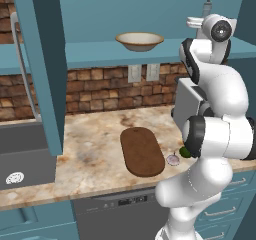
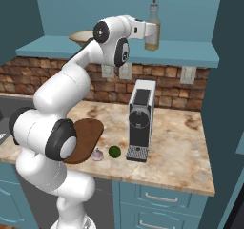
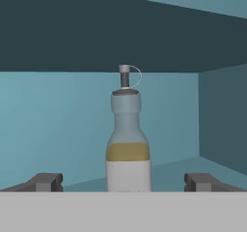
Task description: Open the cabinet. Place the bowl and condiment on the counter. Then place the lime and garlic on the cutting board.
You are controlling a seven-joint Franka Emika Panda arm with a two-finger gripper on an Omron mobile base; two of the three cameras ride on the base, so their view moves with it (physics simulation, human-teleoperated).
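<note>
Between spread fingers (image 3: 46, 181): condiment (image 3: 128, 144), upright.

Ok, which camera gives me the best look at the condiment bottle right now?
The hand view: the condiment stands upright, centred between the open gripper fingertips. The right base view shows it on the cabinet shelf at the hand; the left base view shows just its upper part.

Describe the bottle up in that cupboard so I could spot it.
Look inside the open teal cabinet. On its shelf, right of the bowl, stands the condiment. It is a clear bottle with yellowish liquid, a narrow neck and a grey cap.
</note>
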